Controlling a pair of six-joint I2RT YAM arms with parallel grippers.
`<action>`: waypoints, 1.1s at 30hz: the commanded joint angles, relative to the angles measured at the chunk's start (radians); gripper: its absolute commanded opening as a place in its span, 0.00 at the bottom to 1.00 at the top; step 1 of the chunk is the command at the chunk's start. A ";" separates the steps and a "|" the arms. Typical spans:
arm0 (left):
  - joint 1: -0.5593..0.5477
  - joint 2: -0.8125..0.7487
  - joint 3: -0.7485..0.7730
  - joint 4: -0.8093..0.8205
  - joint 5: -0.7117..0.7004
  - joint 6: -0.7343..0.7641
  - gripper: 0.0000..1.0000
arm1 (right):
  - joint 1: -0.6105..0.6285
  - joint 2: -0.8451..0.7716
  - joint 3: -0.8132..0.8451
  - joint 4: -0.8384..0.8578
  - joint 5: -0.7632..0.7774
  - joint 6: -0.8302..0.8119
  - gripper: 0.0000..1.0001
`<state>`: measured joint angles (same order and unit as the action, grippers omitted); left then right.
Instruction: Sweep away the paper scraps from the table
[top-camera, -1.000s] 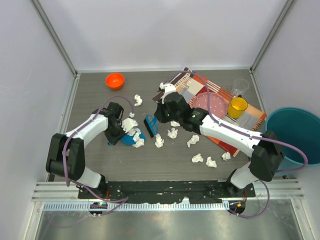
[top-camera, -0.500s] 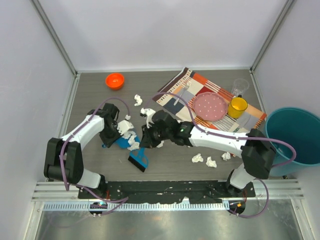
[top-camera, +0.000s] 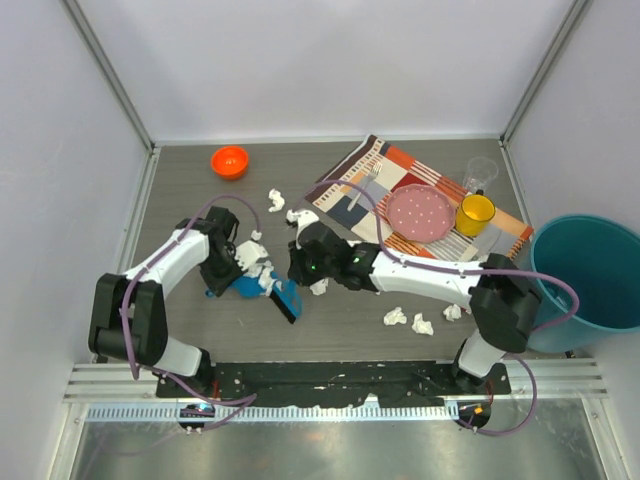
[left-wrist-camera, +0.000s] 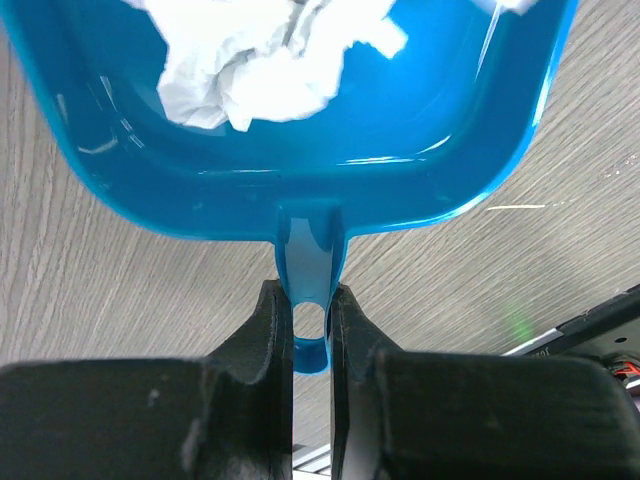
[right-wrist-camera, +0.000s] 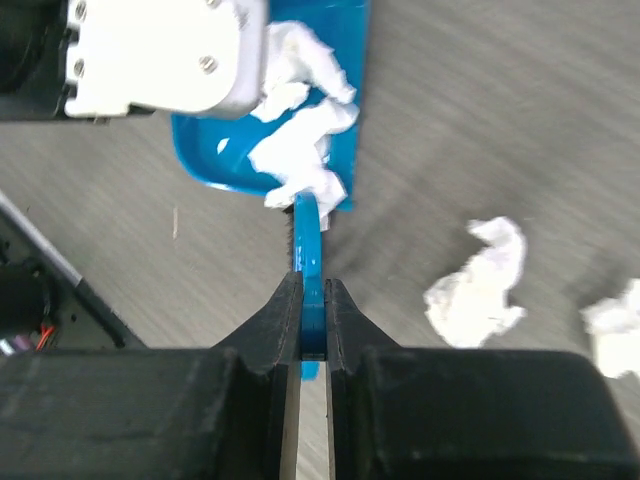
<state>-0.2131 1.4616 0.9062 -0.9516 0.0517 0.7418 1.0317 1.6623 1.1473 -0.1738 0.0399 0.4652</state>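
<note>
I pinch the brush in my right fingers, dustpan handle in my left fingers; loose paper scraps lie rightward.

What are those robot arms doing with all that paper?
They're sweeping up. The left claw grips a blue dustpan by its handle, on the table. The right claw grips a small blue brush at the pan's mouth. A few paper scraps are in the pan; more lie loose on the table.
</note>
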 joint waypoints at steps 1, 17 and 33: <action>0.004 0.014 0.013 -0.022 0.036 0.010 0.00 | -0.054 -0.085 -0.006 -0.020 0.158 -0.016 0.01; 0.004 -0.009 -0.004 -0.020 0.062 -0.016 0.00 | -0.107 -0.096 0.092 -0.085 0.150 -0.068 0.01; 0.004 0.086 0.019 0.033 0.109 -0.104 0.00 | -0.021 0.109 0.264 -0.058 0.258 -0.085 0.01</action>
<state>-0.2131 1.5421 0.9047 -0.9478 0.1238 0.6704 0.9890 1.7382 1.3586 -0.3004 0.3870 0.3401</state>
